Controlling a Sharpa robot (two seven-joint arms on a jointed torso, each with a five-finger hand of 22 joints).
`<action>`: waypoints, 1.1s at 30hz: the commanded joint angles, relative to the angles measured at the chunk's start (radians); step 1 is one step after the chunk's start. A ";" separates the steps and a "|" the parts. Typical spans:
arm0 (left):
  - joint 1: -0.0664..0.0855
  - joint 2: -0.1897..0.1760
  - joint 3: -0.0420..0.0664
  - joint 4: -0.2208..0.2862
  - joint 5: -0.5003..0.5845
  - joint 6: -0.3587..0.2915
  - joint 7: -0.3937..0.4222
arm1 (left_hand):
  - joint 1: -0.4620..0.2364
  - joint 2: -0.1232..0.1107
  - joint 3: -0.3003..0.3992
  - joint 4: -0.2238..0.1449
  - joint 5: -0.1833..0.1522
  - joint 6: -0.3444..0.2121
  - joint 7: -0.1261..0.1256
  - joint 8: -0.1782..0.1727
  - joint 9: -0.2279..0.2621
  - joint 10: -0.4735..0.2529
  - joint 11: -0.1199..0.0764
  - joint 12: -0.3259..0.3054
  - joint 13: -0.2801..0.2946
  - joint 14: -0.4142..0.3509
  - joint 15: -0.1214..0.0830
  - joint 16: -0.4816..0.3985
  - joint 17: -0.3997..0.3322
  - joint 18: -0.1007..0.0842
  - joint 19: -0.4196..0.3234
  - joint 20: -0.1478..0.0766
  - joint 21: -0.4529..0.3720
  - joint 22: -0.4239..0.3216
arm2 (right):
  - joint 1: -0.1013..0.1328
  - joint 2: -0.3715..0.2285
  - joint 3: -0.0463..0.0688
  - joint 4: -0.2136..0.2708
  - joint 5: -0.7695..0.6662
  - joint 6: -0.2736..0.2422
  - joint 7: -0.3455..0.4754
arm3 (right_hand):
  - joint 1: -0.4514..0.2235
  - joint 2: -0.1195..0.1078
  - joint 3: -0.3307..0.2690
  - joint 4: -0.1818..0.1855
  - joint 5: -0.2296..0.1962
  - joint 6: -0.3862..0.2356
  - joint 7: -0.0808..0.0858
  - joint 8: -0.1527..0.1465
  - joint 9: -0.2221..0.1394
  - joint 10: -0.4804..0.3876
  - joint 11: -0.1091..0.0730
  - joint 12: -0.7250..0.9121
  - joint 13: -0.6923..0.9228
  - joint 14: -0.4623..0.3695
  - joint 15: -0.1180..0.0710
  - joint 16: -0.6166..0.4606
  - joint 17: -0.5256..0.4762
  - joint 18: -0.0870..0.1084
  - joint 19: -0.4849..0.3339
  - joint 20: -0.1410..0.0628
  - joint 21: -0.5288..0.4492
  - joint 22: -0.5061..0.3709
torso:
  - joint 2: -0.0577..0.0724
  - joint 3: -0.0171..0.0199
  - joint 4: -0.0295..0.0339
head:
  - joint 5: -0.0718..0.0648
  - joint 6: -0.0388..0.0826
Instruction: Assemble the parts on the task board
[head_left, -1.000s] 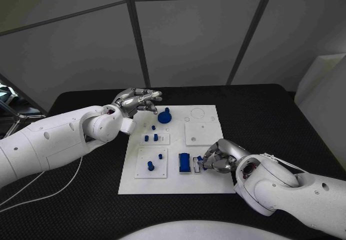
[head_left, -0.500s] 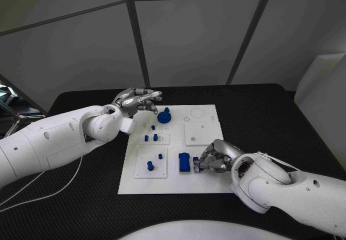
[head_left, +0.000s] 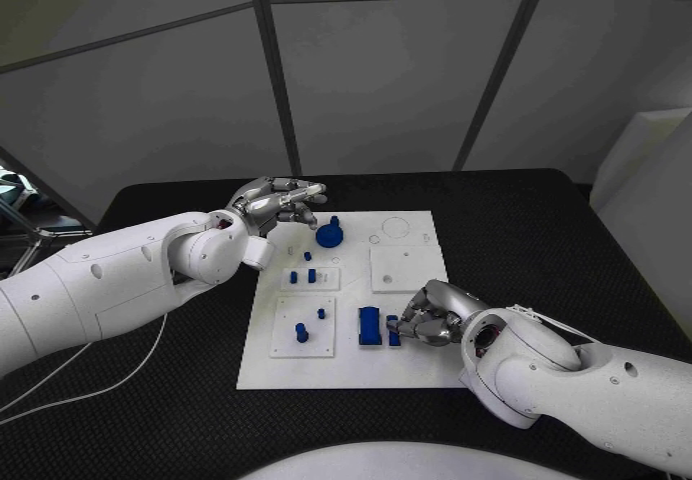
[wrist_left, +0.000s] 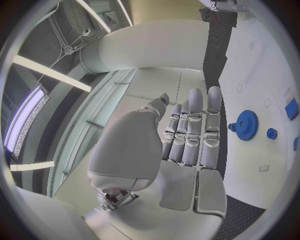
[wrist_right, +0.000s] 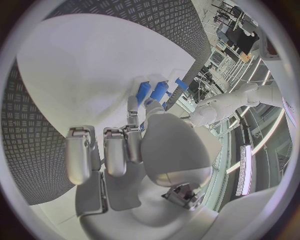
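Observation:
The white task board (head_left: 411, 372) lies mid-table. My right hand (head_left: 430, 322) (wrist_right: 134, 150) is over its near right part and pinches a small blue part (head_left: 392, 331) (wrist_right: 145, 93), held upright right beside a larger blue block (head_left: 371, 325) (wrist_right: 160, 90). My left hand (head_left: 277, 204) (wrist_left: 181, 145) hovers over the board's far left corner with straight fingers, holding nothing. A blue gear (head_left: 330, 236) (wrist_left: 247, 125) stands just right of that hand. Small blue pegs (head_left: 306, 276) stand in a left sub-plate, and another peg (head_left: 302, 332) stands nearer.
A square white sub-plate (head_left: 400, 268) and round holes (head_left: 397, 228) occupy the board's far right. Black table surface (head_left: 548, 230) surrounds the board. A white cable (head_left: 116, 370) trails over the table's left side.
My right hand has shifted slightly left and carried the small blue part from beside a bare slot into that slot. The left hand has barely moved.

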 joint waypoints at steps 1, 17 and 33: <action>0.002 0.000 0.001 -0.002 -0.002 0.008 0.002 | 0.003 0.008 0.000 -0.004 0.001 -0.007 -0.002 0.005 0.000 -0.006 -0.002 0.005 0.001 -0.007 -0.001 -0.006 -0.001 0.056 -0.009 -0.001 -0.004 -0.002 | 0.001 0.002 0.000 0.002 -0.015 0.001 0.002 | -0.017 0.001 -0.011 0.000 -0.007 0.006 -0.001 0.007 0.006 0.055 -0.006 -0.001 0.163 0.095 -0.008 0.000 0.212 -0.009 0.090 -0.007 0.003 0.250 | 0.000 -0.0001 0.0005 | 0.001 0.000; 0.002 0.000 0.001 -0.004 -0.002 0.009 0.001 | 0.004 0.008 0.000 -0.005 0.001 -0.008 -0.001 0.005 -0.001 -0.008 -0.001 0.005 0.001 -0.008 -0.001 -0.006 -0.001 0.056 -0.009 -0.001 -0.004 -0.002 | 0.001 -0.017 0.000 0.015 -0.053 0.004 0.005 | -0.025 -0.001 -0.051 -0.011 -0.066 -0.001 -0.003 0.018 0.037 0.054 -0.009 -0.004 0.163 0.095 -0.010 -0.001 0.210 -0.009 0.089 -0.010 0.001 0.249 | -0.001 0.0002 -0.0004 | 0.001 0.000; 0.002 0.000 0.001 -0.006 -0.002 0.011 0.002 | 0.004 0.008 0.000 -0.005 0.001 -0.008 -0.001 0.005 -0.001 -0.008 -0.001 0.005 0.001 -0.008 -0.001 -0.006 -0.001 0.056 -0.009 -0.001 -0.004 -0.002 | 0.000 -0.016 -0.001 0.005 -0.106 0.021 0.038 | 0.042 -0.007 -0.081 -0.042 -0.238 -0.013 0.000 0.025 0.068 0.053 -0.005 -0.008 0.162 0.094 -0.008 -0.003 0.208 -0.008 0.087 -0.008 -0.001 0.248 | 0.001 0.0000 -0.0001 | -0.001 0.000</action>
